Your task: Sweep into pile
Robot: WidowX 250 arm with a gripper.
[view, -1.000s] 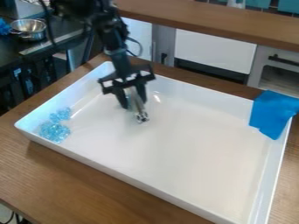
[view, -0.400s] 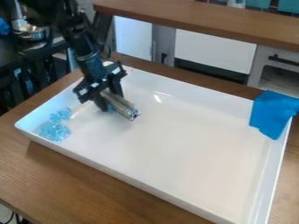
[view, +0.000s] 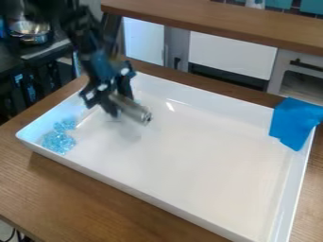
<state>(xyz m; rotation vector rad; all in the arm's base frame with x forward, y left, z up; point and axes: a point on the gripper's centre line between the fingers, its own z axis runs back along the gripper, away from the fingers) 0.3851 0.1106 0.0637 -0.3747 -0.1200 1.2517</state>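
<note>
Claw (view: 120, 103) closed on a metal cylinder (view: 135, 110). Blue beads (view: 58, 141) lie in the tray (view: 195, 160), at its left corner, down-left of the claw—the cylinder's free end points down-right, away from them.

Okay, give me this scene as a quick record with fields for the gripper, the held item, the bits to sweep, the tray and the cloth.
gripper: black two-finger gripper, over the tray's far left part
held item: silver metal cylinder, tilted
bits to sweep: light-blue translucent pieces, bunched in the tray's left corner
tray: large white rectangular tray, on a brown wooden table
cloth: bright blue cloth, draped over the tray's right corner
</note>
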